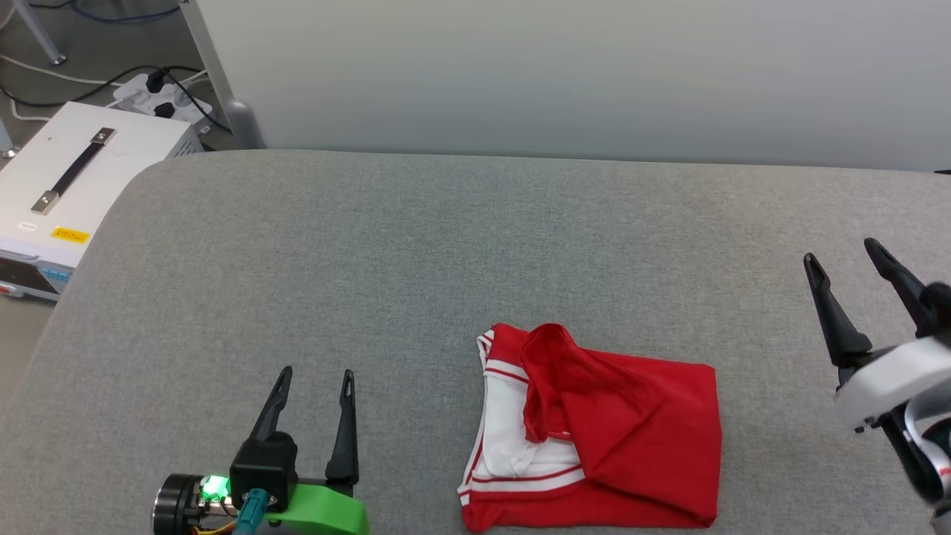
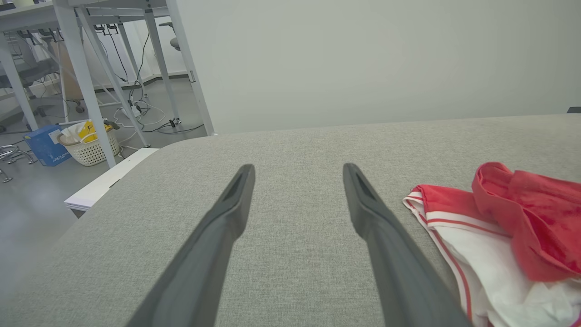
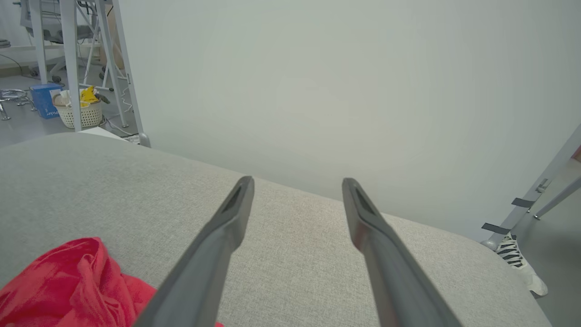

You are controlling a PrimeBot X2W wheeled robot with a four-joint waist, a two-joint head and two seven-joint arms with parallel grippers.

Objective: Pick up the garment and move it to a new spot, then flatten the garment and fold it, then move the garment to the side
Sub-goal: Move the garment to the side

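Far left in the head view, down on the floor beside the grey fabric worktop (image 1: pixel 371 245): a white case (image 1: pixel 74 178) with a black strap handle and a yellow label. Behind it, a white power strip (image 1: pixel 160 96) with black plugs and cables.

Next, at the lower left over the worktop: the left gripper (image 1: pixel 317 371) on a green mount, jaws spread wide and holding nothing. Same gripper (image 2: pixel 298 168) in the left wrist view, bare grey cloth between its jaws, with a pale basket (image 2: pixel 91 150) and a blue box (image 2: pixel 43 145) on the floor beyond the worktop's rounded corner.

Right of that gripper and apart from it, near the front edge and a little right of centre: the garment (image 1: pixel 639 431). Folded into a rough rectangle, plain red uppermost, with a white sleeve with red-striped trim showing at its left side and a rumpled red fold standing up along the top left. Same garment (image 2: pixel 499 227) at the right edge of the left wrist view, and again — red folds only (image 3: pixel 68 281) — at the lower left corner of the right wrist view.

Further right, well clear of the garment: the right gripper (image 1: pixel 840 251), over the worktop's right end, jaws likewise wide and empty.

Far right in the right wrist view, on the floor past the worktop's edge: possibly a striped shoe (image 3: pixel 517 263) beside a metal leg, too small to be sure.
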